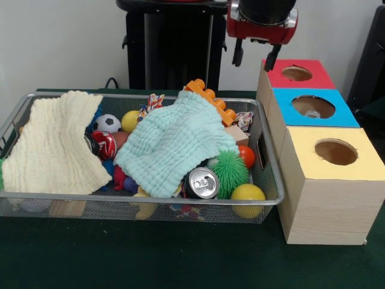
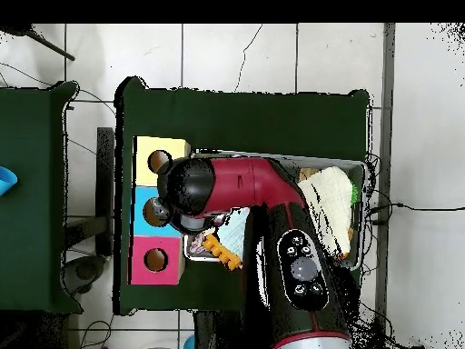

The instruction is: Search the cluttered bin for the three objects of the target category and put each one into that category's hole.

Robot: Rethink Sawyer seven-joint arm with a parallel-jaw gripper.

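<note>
Clear plastic shows only inside the hole [image 1: 313, 106] of the blue-topped box, probably a bottle already dropped there; beside that box, the wire bin [image 1: 272, 180] shows no other bottles, likely hidden under the mint cloth [image 1: 174, 141] or cream cloth [image 1: 54, 144]. Above the box hangs the gripper [image 1: 255, 58], fingers apart and empty. Grabbing the silver can [image 1: 201, 182] by mistake is the risk.

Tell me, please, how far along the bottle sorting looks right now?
Something pale shows inside the blue-topped box's hole, possibly one bottle already dropped. The claw hangs open and empty above the boxes. No bottles show in the wire bin; the mint cloth and cream cloth may hide the rest.
</note>
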